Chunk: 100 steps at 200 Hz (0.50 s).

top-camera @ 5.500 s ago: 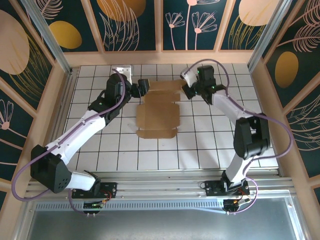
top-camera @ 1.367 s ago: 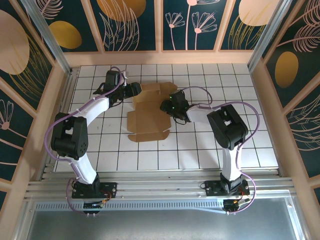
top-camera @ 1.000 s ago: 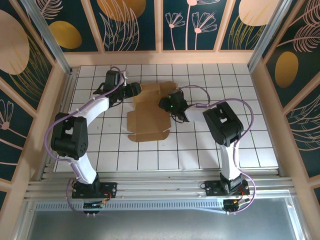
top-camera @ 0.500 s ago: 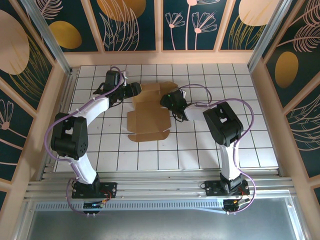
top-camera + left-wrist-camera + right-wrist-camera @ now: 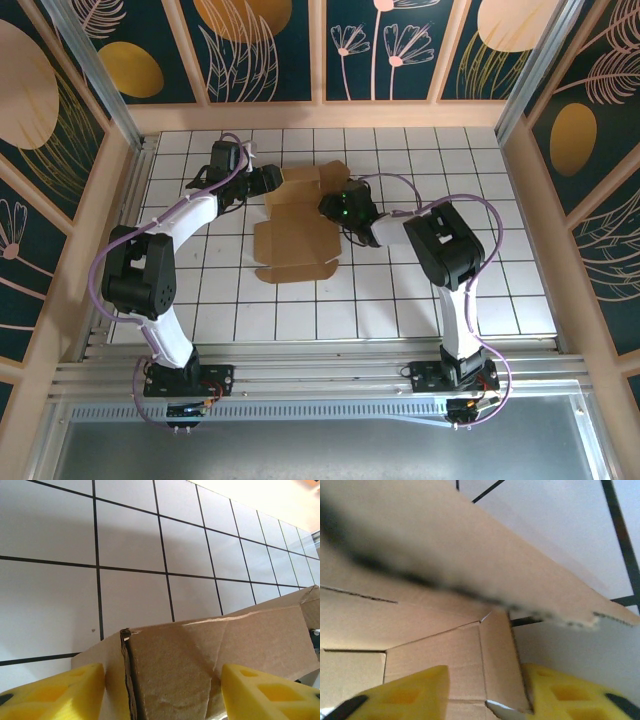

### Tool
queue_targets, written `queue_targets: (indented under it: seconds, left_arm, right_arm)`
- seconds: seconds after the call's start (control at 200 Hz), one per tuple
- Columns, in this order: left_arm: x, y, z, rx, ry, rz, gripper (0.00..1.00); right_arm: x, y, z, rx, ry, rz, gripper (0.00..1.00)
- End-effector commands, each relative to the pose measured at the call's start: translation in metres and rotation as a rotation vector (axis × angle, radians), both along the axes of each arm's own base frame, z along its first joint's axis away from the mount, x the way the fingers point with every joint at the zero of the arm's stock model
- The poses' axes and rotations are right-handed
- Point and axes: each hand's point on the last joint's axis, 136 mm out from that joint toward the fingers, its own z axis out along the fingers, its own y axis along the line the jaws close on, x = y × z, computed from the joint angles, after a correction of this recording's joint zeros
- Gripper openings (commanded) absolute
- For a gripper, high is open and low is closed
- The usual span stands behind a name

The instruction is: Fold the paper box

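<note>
Tiled desk [image 5: 400,290], brown box [image 5: 295,240] lying mostly flat mid-desk with its far flaps raised, left pincer [image 5: 270,180] open around the far-left flap, right pincer [image 5: 333,206] straddling the far-right flap, cannot tell whether it grips

**A:** The paper box [image 5: 297,235] lies mid-table, brown against the white tiled table [image 5: 400,300] — near flap flat, a tab out at each corner.

**B:** And the far end's up, flaps standing off the tiles. The left gripper [image 5: 272,180] is right at the far-left flap, touching it.

**A:** Opposite, the right gripper [image 5: 335,206] is against the sheet's far-right edge, down near the flat part.

**B:** The left arm [image 5: 150,270] is bent sharply at the elbow, and the right arm [image 5: 445,245] bows out to the right. The jaws on both sides are too small to read from up here.
</note>
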Motion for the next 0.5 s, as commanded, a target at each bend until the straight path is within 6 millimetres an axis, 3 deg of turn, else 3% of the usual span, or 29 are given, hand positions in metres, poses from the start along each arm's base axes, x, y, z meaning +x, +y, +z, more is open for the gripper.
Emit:
queue_targets:
  seconds: [0.0,0.496]
  left_arm:
    - [-0.006,-0.005,0.008,-0.005,-0.002,-0.029,0.62]
    - [-0.008,-0.006,0.007,-0.016,0.009,-0.034,0.62]
  right_arm:
    - [-0.001,0.013,0.025,-0.022,-0.115,0.058,0.39]
    - [0.003,0.040,0.040,-0.334,-0.347,0.186,0.37]
